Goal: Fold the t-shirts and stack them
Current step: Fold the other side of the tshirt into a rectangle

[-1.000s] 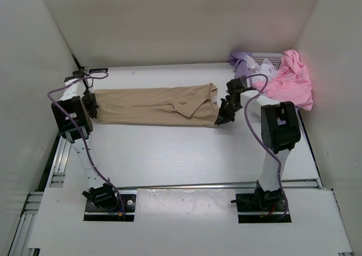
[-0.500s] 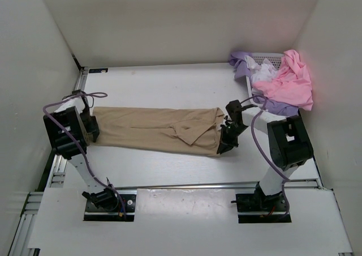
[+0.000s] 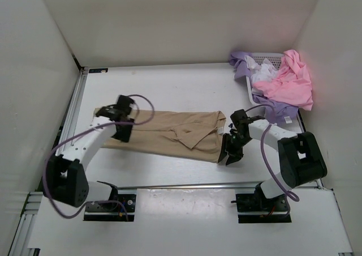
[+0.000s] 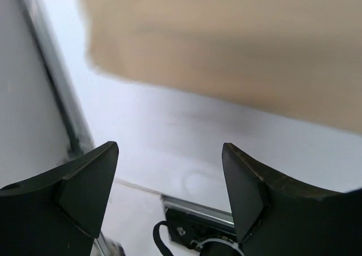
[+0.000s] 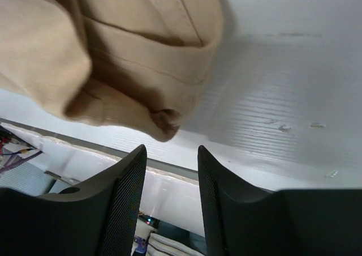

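Note:
The tan t-shirt (image 3: 175, 134) lies flat on the table as a long folded strip running left to right. My left gripper (image 3: 125, 133) hovers over its left part, open and empty. In the left wrist view the tan shirt's (image 4: 226, 52) edge lies beyond the left gripper (image 4: 169, 179). My right gripper (image 3: 230, 153) is open beside the strip's right end. In the right wrist view the tan shirt's (image 5: 113, 58) bunched corner sits just past the tips of the right gripper (image 5: 171, 171), free of them. The pink t-shirt (image 3: 291, 80), the lavender one (image 3: 243, 63) and the white one (image 3: 264, 72) are piled at the back right.
A white mesh basket (image 3: 270, 56) holds the pile in the back right corner, with pink and lavender cloth hanging over its front. White walls close in the table on three sides. A metal rail (image 3: 76, 106) runs along the left edge.
Both grippers opened and let go of the tan shirt's ends. The shirt came toward the near side and now lies flat. The left arm swung right over its left end.

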You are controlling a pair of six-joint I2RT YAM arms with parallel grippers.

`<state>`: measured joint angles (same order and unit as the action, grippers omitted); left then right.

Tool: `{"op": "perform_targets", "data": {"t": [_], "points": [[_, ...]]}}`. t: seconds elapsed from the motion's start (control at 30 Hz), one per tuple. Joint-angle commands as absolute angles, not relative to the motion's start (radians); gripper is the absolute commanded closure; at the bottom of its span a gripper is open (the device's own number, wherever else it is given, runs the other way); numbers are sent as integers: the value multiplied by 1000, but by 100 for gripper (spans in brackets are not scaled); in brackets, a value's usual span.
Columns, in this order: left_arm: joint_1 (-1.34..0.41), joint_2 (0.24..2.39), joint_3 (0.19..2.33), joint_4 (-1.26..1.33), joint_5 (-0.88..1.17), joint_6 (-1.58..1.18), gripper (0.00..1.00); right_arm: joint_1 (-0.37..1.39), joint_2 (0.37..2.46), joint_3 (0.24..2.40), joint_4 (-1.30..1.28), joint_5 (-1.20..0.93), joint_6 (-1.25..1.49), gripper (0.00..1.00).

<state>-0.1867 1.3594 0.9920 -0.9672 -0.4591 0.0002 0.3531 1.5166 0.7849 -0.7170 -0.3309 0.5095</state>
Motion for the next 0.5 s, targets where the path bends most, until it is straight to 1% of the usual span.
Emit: {"op": "perform_targets", "data": {"t": [0.0, 0.03, 0.1, 0.13, 0.17, 0.23, 0.27, 0.3, 0.37, 0.47], "points": [[-467, 1298, 1003, -1064, -437, 0, 16, 339, 1464, 784, -680, -321, 514, 54], [-641, 1298, 1049, -1065, -437, 0, 16, 339, 1454, 784, -680, -321, 505, 54], [-788, 1392, 1122, -1043, -478, 0, 16, 304, 1424, 833, -680, -321, 496, 54], [-898, 1435, 1165, -1026, -479, 0, 18, 295, 1424, 856, -680, -305, 495, 55], [-938, 1524, 1261, -1005, -479, 0, 18, 273, 1411, 880, -680, -289, 486, 55], [-1029, 1610, 1357, -934, -445, 0, 19, 247, 1437, 974, -680, -261, 486, 55], [-1057, 1652, 1440, -916, -436, 0, 19, 224, 1487, 1012, -680, -261, 486, 55], [-1081, 1733, 1475, -899, -416, 0, 19, 224, 1518, 1093, -680, -282, 486, 56], [-1135, 1805, 1537, -862, -402, 0, 19, 215, 1610, 1170, -680, -282, 517, 56], [-1149, 1893, 1548, -822, -402, 0, 19, 215, 1724, 1285, -690, -282, 586, 55]]}}
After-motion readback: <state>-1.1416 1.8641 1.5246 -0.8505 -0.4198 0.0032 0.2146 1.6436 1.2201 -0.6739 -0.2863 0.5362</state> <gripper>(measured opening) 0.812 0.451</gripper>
